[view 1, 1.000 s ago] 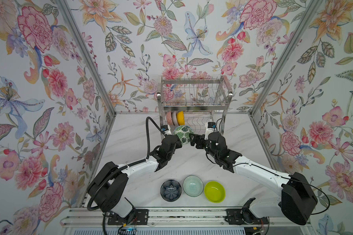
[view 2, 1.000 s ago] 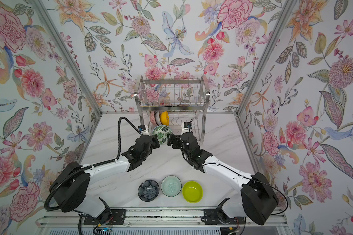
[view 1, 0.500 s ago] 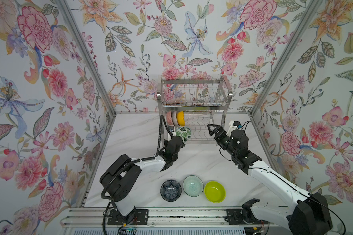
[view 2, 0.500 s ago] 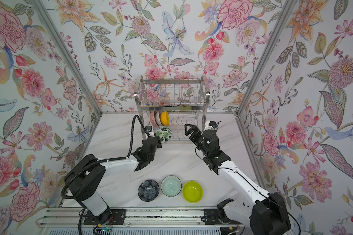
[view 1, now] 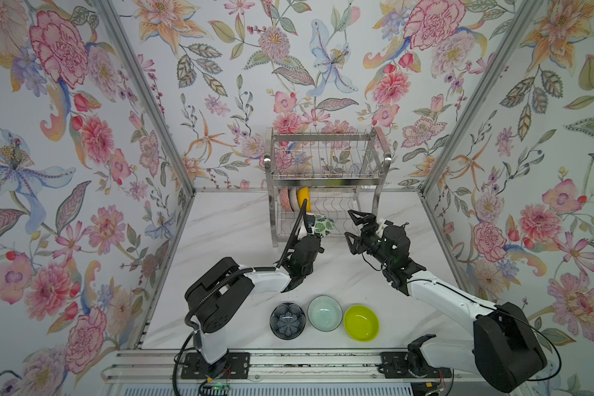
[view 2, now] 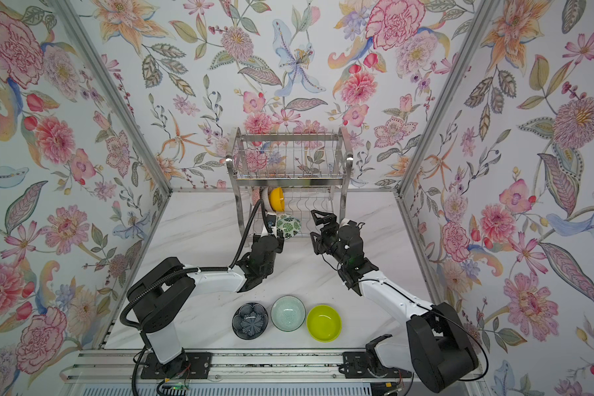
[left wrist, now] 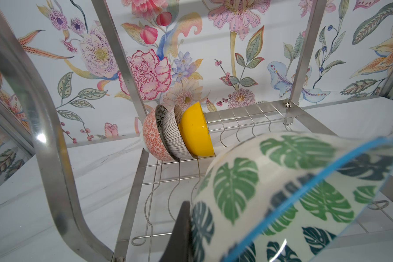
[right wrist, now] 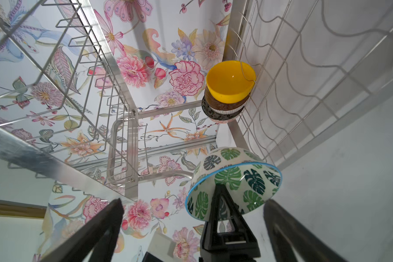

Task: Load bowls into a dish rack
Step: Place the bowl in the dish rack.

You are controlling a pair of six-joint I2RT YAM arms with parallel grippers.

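The green leaf-print bowl (view 1: 324,226) (view 2: 289,225) hangs tilted at the front of the dish rack's (view 1: 326,177) (view 2: 288,178) lower tier. My left gripper (view 1: 312,234) (view 2: 277,235) is shut on its rim. In the left wrist view one finger (left wrist: 182,226) presses the bowl's (left wrist: 281,192) outer wall. My right gripper (view 1: 351,224) (view 2: 314,225) (right wrist: 194,202) stands open and empty just right of this bowl (right wrist: 236,179). A salmon-pink bowl (left wrist: 154,140), a striped bowl (left wrist: 175,133) and a yellow bowl (left wrist: 195,133) (view 1: 304,199) stand on edge in the lower tier's left slots.
At the table's front stand three bowls in a row: dark blue-grey flower-shaped (view 1: 287,320), pale mint (view 1: 324,312) and lime green (view 1: 361,323). The rack's curved steel leg (left wrist: 45,136) is close beside my left wrist. Flowered walls close in the sides and back.
My right gripper has let go of the leaf-print bowl and drawn back to the right, open. The left arm has swung to the right, keeping the bowl at the rack's front.
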